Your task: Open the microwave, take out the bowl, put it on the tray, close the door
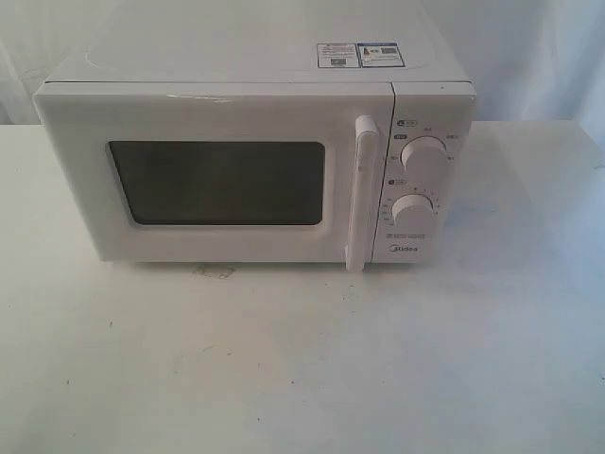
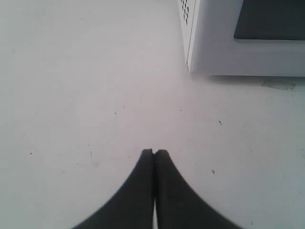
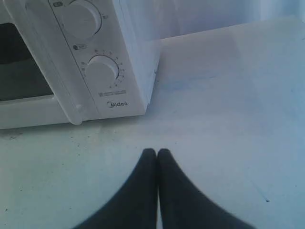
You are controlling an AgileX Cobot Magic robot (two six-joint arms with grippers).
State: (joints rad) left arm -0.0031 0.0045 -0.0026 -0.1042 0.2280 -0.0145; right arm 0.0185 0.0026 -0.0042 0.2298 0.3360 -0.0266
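We see the microwave (image 1: 255,113) standing on the white tabletop (image 1: 284,378), toward 12 o'clock in the exterior view. Its door (image 1: 76,170) is closed, with the dark window (image 1: 217,183) in the middle and the handle (image 1: 362,194) upright on its 3 o'clock side. Two knobs (image 1: 423,154) sit at 3 o'clock from the handle, one over the other. The left tool (image 2: 154,151) is closed and empty, over the tabletop near the microwave's window-side front corner. The right tool (image 3: 157,150) is also closed and empty, near the knob-side corner.
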